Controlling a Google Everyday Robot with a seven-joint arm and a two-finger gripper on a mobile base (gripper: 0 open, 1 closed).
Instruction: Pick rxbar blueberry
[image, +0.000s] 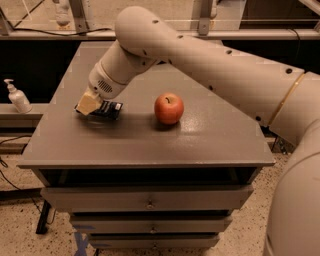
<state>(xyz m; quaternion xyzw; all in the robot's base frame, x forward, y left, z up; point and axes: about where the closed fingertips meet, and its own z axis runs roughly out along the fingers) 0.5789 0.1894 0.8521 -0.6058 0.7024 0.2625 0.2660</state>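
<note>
The rxbar blueberry is a small flat dark navy wrapper with white lettering on the left part of the grey table. My gripper, with tan fingers, is at the bar's left end and is shut on it. The bar sits slightly tilted, with a shadow on the tabletop just below it. The fingers hide the bar's left end. The arm reaches in from the upper right.
A red apple stands on the table to the right of the bar. A white pump bottle stands on a ledge off the table's left side. Drawers lie below the table's front edge.
</note>
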